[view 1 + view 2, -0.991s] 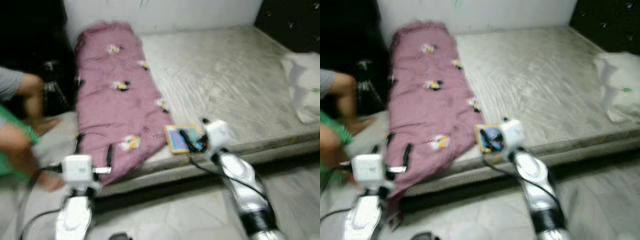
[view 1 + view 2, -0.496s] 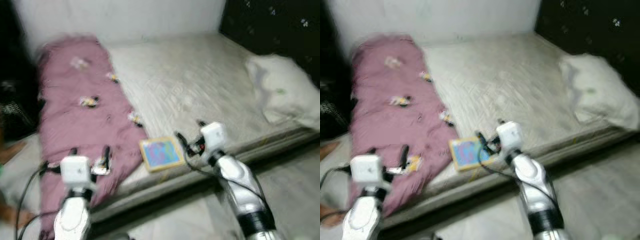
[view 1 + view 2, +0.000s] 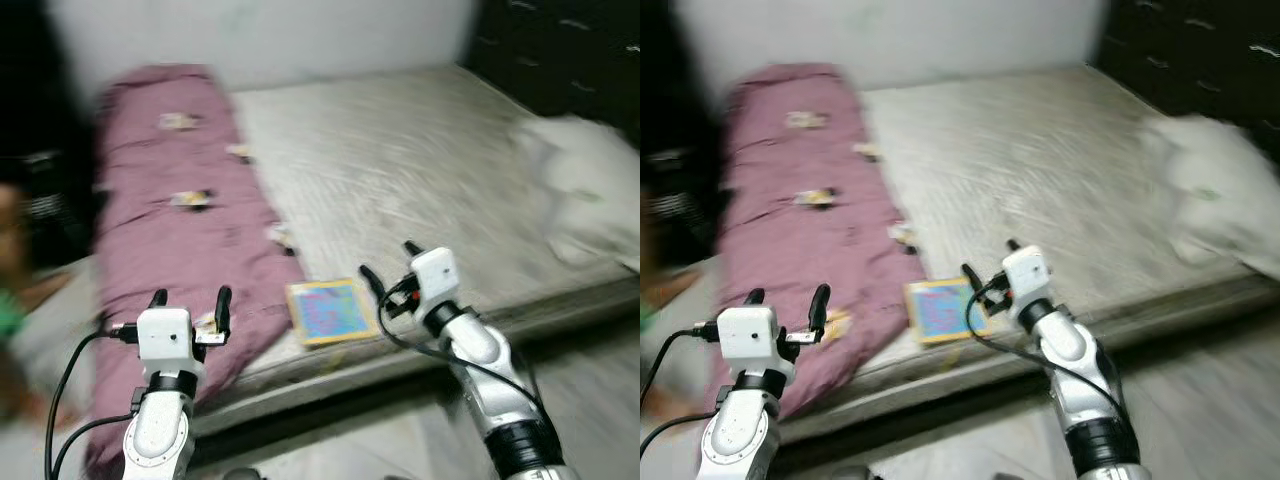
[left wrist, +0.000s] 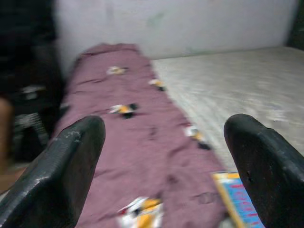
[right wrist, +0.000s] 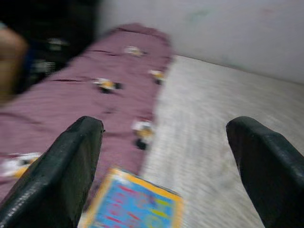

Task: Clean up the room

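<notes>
Right claw (image 3: 388,272) near flat yellow-edged blue picture book (image 3: 331,311), spread wide, holding nothing; a second ago farther off. Book low centre at grey mattress (image 3: 420,170) edge, beside mauve printed blanket (image 3: 190,235). Left claw (image 3: 188,299) splayed, empty. Pickup pending.

The purple blanket (image 3: 190,225) along the mattress's left edge looks like soft, matt cloth, creased, with small printed patches. The bare mattress (image 3: 400,170) is a pale, matt quilted fabric, and the white pillow (image 3: 585,195) at its right edge looks like matt cloth too. The book (image 3: 331,311) at the front edge has a smooth, colourful printed cover, while the fingers (image 4: 71,161) look like matt black plastic.
</notes>
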Available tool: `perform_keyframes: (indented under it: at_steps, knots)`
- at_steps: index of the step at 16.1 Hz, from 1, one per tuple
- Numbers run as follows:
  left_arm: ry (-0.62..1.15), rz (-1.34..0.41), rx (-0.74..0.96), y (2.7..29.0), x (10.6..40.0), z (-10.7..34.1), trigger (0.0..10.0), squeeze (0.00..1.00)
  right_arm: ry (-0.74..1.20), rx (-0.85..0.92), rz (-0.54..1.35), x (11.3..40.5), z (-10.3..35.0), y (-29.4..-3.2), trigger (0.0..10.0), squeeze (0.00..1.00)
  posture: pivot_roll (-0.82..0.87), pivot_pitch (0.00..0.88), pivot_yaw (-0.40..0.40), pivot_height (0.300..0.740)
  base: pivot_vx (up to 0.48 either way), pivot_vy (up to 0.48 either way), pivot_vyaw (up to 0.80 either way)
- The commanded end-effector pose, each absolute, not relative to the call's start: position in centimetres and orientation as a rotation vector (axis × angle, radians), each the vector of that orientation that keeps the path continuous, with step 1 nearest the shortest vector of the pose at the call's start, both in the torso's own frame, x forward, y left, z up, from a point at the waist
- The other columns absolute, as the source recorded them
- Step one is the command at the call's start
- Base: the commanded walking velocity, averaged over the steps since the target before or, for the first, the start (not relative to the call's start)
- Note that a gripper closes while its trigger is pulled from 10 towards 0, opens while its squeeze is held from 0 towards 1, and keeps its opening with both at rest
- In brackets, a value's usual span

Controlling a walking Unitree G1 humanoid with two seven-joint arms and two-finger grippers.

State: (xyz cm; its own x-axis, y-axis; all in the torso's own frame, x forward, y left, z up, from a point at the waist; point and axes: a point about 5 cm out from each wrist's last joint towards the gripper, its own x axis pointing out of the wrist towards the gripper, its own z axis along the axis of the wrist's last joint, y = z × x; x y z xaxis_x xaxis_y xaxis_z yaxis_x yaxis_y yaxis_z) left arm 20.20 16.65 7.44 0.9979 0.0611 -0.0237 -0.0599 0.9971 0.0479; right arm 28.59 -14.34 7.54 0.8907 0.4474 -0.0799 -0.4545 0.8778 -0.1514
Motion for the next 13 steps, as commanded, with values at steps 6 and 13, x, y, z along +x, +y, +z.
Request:
perform_keyframes:
  at_steps: [6,13]
  knots:
    - [0.037,0.047,0.070,16.57,20.14,7.30,10.0,0.00,0.030,-0.177,0.482,28.67,7.72,-14.23,10.0,0.00,-0.03,0.000,0.000,0.740,0.000,0.000,0.80]
    - [0.045,0.025,0.064,16.21,20.11,7.06,10.0,0.00,0.031,-0.177,0.471,28.65,7.71,-14.41,10.0,0.00,-0.03,0.000,-0.006,0.740,0.000,0.000,0.76]
